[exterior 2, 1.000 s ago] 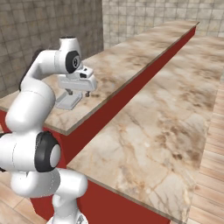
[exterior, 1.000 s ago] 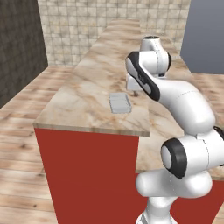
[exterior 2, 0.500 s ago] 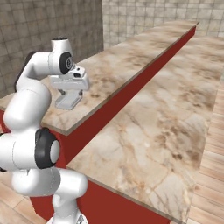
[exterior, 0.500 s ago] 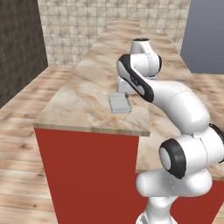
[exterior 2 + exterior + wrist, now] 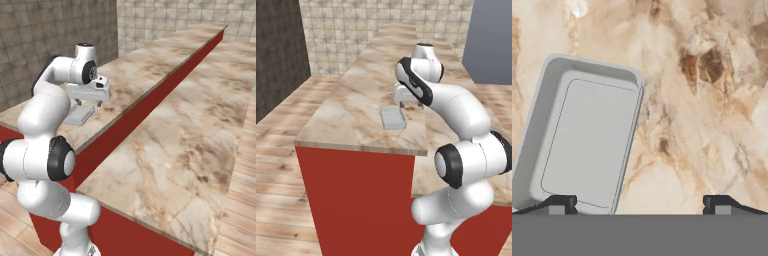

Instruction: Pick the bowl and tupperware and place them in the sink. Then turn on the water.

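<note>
- Lying flat on the marble counter point(image 5: 351, 107), the tupperware point(image 5: 393, 118) sits open side up near the counter's front end, a little in from the right edge above the red side panel point(image 5: 358, 197).
- Contents: the hand view shows the tupperware point(image 5: 582, 135) with a bare, pale grey floor and a raised rim; nothing lies inside it.
- Shape: rectangular with rounded corners, clearly longer than it is wide.
- Orientation in the hand view: the long axis runs from lower left to upper right, tilted slightly off the vertical of that view.
- Orientation in the left base view: the long axis runs roughly along the length of the counter, skewed a little.
- Position in the right base view: the tupperware point(image 5: 80, 114) lies directly beneath the hand, partly hidden by the arm.
- Gripper point(image 5: 637, 204): fingers spread wide, holding nothing. The left fingertip point(image 5: 559, 204) overlaps the container's near rim; the right one stands over bare marble.
- Gripper point(image 5: 404, 103) hangs just above the container's far end, pointing down; contact cannot be confirmed.
</note>
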